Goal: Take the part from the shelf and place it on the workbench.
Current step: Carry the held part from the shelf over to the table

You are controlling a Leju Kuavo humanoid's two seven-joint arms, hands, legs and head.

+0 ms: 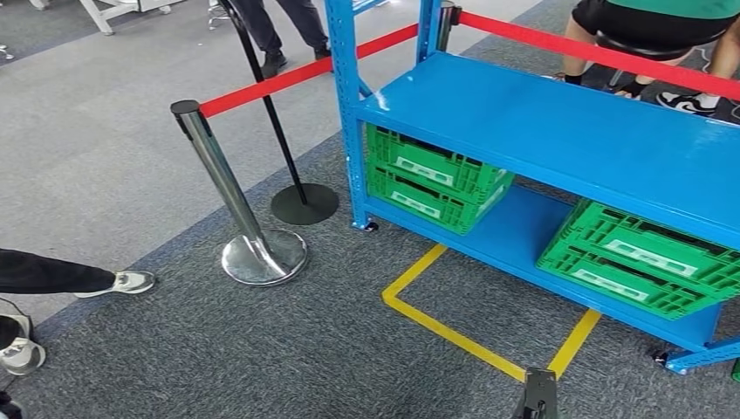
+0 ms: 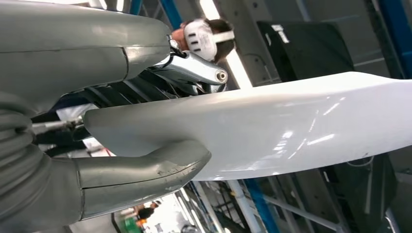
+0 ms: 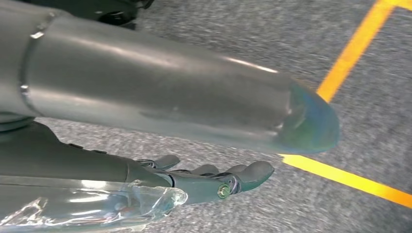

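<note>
A white glossy part (image 2: 272, 126) is held in the left hand (image 2: 121, 121), gripped between the thick grey thumb (image 2: 145, 172) and the darker fingers (image 2: 192, 68) in the left wrist view; the part runs out well past the hand. A person in a white headset is seen behind it. The right hand (image 3: 160, 141) is seen with nothing in it, fingers (image 3: 233, 177) stretched out and apart, above grey carpet (image 3: 340, 204) with yellow tape lines (image 3: 354, 48). In the head view a blue shelf (image 1: 558, 131) is seen ahead, top board bare. Two stacked green crates (image 1: 432, 179) are seen on the lower board at left, another green stack (image 1: 641, 257) at right. A chrome stanchion (image 1: 236, 201) with red belt (image 1: 288, 80) is placed left of the shelf, a black stanchion base (image 1: 304, 203) just behind it. A yellow floor outline (image 1: 454, 327) is marked before the shelf. Shoes of people are seen at the left edge.
</note>
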